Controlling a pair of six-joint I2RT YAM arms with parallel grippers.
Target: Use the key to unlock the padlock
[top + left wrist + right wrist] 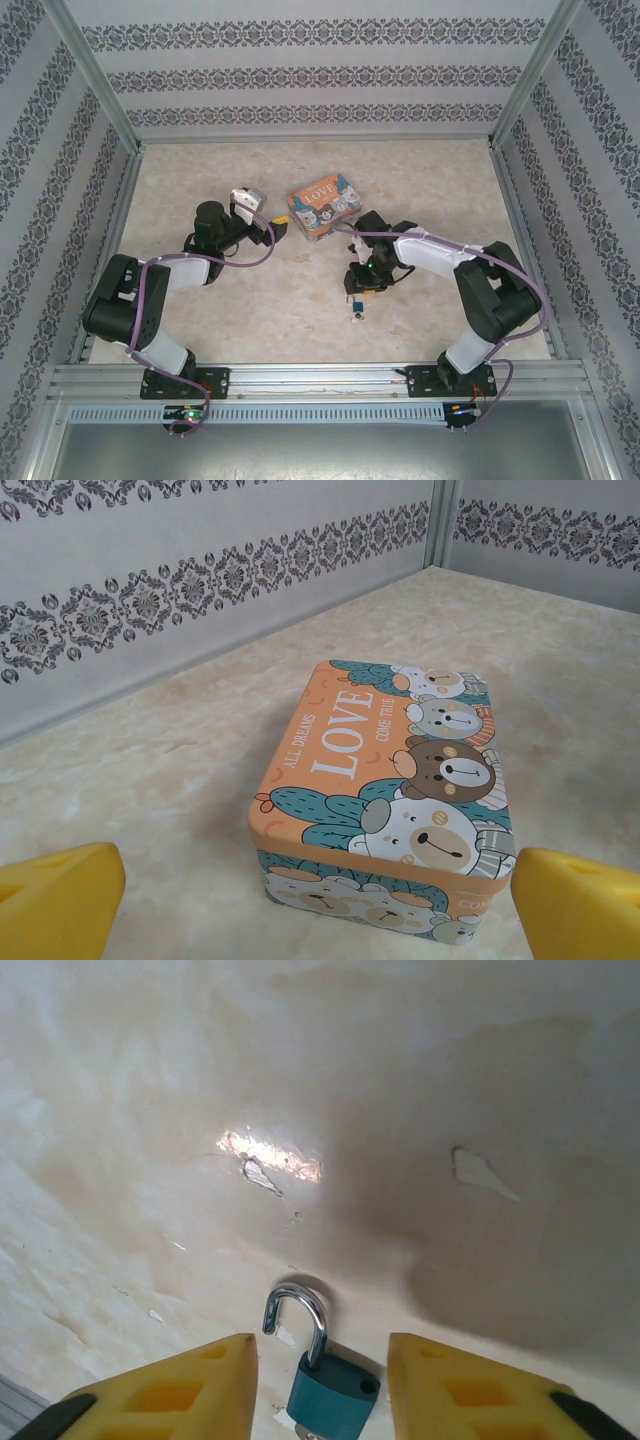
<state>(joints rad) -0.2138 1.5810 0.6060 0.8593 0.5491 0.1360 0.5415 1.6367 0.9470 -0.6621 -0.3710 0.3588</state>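
The padlock (330,1400) lies on the table with its teal body toward me, and its silvery shackle (300,1305) is swung open, one leg out of the body. My right gripper (321,1342) is open, one yellow finger on each side of the padlock with a gap on both sides. A sliver of grey metal (306,1436) sticks out under the body at the frame's bottom edge; I cannot tell whether it is the key. From above, the padlock (356,313) sits just in front of the right gripper (358,288). My left gripper (320,905) is open and holds nothing.
A colourful "LOVE" tin (385,780) with cartoon bears stands right in front of the left gripper, closed; from above the tin (322,207) is at mid-table behind the right gripper. Patterned walls (300,75) enclose the table on three sides.
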